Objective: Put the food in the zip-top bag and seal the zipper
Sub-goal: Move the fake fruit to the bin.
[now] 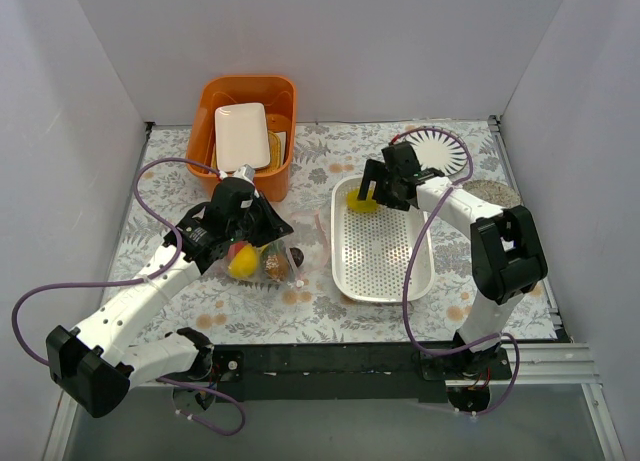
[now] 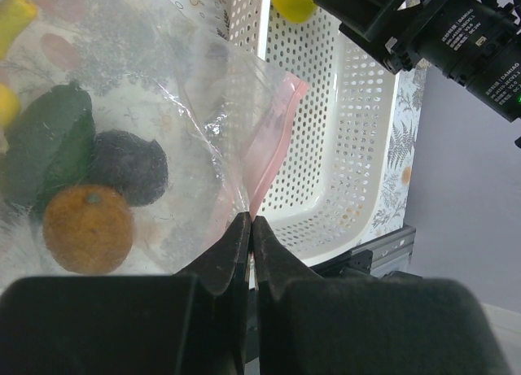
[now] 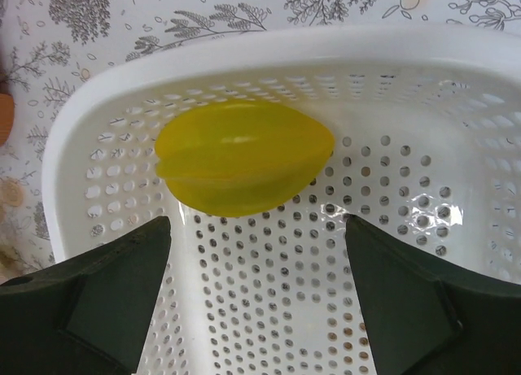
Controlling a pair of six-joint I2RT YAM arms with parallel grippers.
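The clear zip-top bag (image 1: 262,261) lies left of the white basket (image 1: 385,251) and holds several food pieces. In the left wrist view I see a green piece (image 2: 49,139), a dark purple one (image 2: 130,167) and an orange-brown one (image 2: 87,228) through the plastic (image 2: 163,90). My left gripper (image 2: 251,219) is shut on the bag's edge beside the pink zipper (image 2: 273,143); it also shows in the top view (image 1: 272,227). My right gripper (image 3: 256,224) is open just above a yellow ridged fruit (image 3: 244,157) at the basket's far end (image 1: 362,203).
An orange bin (image 1: 210,106) with a white plate (image 1: 242,136) stands at the back left. A patterned plate (image 1: 440,153) and a grey disc (image 1: 490,193) lie at the back right. White walls close three sides.
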